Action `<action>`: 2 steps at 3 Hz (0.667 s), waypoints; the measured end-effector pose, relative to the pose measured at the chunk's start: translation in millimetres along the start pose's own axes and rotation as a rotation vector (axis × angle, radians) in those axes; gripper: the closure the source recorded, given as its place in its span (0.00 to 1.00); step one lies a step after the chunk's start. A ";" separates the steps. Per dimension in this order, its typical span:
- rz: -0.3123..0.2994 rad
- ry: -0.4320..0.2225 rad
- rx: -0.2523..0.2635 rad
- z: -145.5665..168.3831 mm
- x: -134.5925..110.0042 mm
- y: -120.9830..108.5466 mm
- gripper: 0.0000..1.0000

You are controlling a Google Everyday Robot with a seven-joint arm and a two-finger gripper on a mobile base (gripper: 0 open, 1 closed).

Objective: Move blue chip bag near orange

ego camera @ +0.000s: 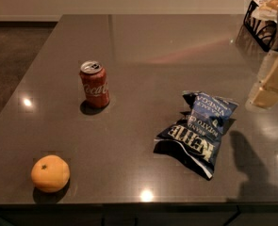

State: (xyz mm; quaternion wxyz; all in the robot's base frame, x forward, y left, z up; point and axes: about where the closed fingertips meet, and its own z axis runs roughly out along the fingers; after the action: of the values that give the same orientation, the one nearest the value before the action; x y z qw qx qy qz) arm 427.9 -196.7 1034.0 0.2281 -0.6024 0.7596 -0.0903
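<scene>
chip bag [196, 132]: dark blue, crinkled, lying flat on the counter, right of centre. white lettering reads upside down from the camera; lighter blue panel at its far end.
orange [50, 173]: near the front left corner of the counter, close to the front edge. well apart from the chip bag, with bare counter between them.
soda can [94, 84]: red, upright, behind the orange and left of the chip bag, touching neither.
gripper [269, 91]: at the right edge of the view, above the counter, right of and beyond the chip bag, not touching it.
gripper opening: fully open.
shadow [247, 164]: dark patch on the counter just right of the chip bag.
counter [143, 46]: dark grey, glossy, spots of reflected light.
wire rack [258, 29]: black, far right corner.
</scene>
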 end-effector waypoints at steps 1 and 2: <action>0.000 0.000 0.000 -0.1 0.0 0.0 0.00; -0.075 0.002 -0.023 6.3 -7.8 -3.5 0.00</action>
State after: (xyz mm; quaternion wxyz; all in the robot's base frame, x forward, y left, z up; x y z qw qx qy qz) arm 435.2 -189.3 1031.7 0.2167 -0.6331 0.7376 -0.0905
